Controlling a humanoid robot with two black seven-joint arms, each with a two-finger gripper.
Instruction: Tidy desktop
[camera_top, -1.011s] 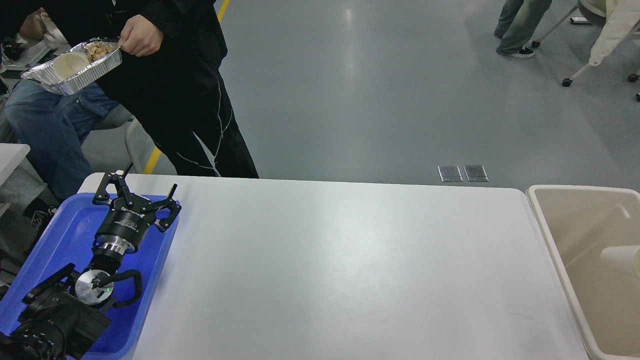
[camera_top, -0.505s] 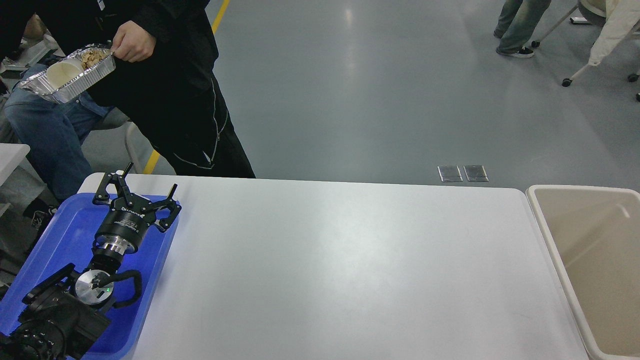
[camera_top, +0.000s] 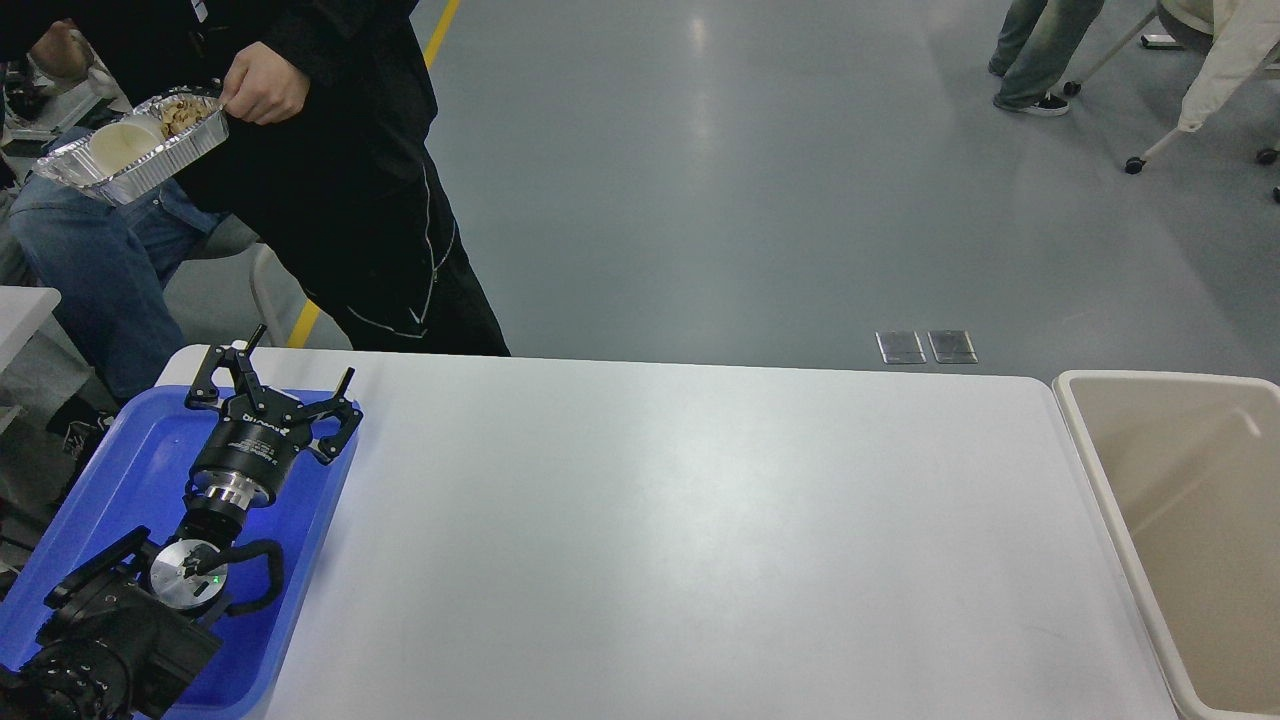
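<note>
One claw (camera_top: 275, 392), the left, is held spread open and empty over the blue tray (camera_top: 130, 470) at the far-left corner, while the desk (camera_top: 700, 540) stretches rightward toward the beige bin (camera_top: 1180, 520).

Looks like a robot test hall or lab: broad grey floor (camera_top: 760, 170) with a yellow line (camera_top: 440, 30), floor sockets (camera_top: 926, 346), wheeled chair (camera_top: 1200, 90), onlookers (camera_top: 350, 180) standing nearby.

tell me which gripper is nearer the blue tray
Left. The left gripper hangs open right over the blue tray, at its far end. The right gripper is not in view, so its distance cannot be judged.
</note>
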